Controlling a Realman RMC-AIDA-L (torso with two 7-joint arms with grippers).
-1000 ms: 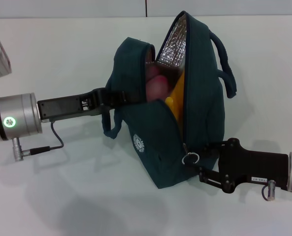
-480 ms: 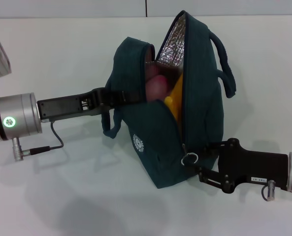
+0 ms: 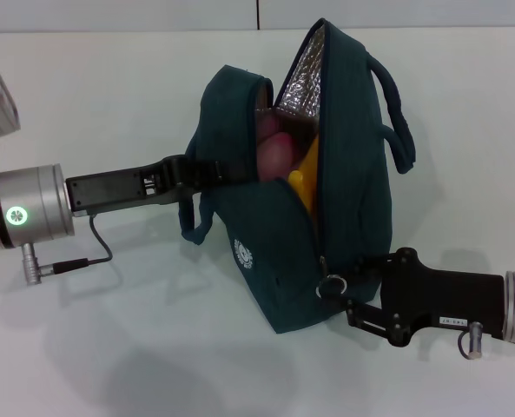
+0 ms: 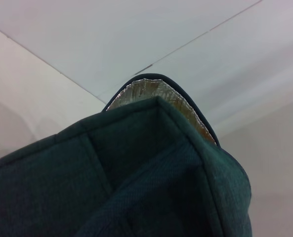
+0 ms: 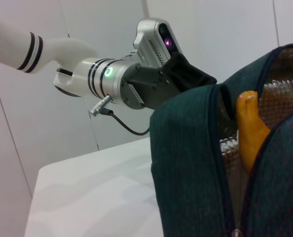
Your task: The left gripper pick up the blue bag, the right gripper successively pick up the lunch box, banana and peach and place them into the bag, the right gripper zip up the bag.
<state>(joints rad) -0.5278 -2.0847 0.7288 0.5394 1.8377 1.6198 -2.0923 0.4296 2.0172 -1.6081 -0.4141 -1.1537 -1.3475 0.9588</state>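
The blue bag (image 3: pixel 274 252) stands upright on the white table, its top gaping and showing silver lining. My left gripper (image 3: pixel 207 171) is shut on the bag's left upper edge and strap, its fingertips buried in fabric. Inside the opening sit the pink peach (image 3: pixel 277 149) and the yellow banana (image 3: pixel 307 174); the banana (image 5: pixel 248 123) also pokes up in the right wrist view. The lunch box is hidden. My right gripper (image 3: pixel 337 287) is low on the bag's right side, part open at the ring-shaped zipper pull (image 3: pixel 332 284). The lower half of the left wrist view is filled by the bag (image 4: pixel 136 187).
The white table (image 3: pixel 109 87) stretches around the bag on all sides. A grey cable (image 3: pixel 92 248) loops under the left wrist. The bag's carry handle (image 3: pixel 396 113) arcs out on the far right side. The left arm (image 5: pixel 111 81) shows in the right wrist view.
My right gripper has shifted slightly left and down with the zipper ring. The bag's right side has pulled in a little. The left arm has not moved.
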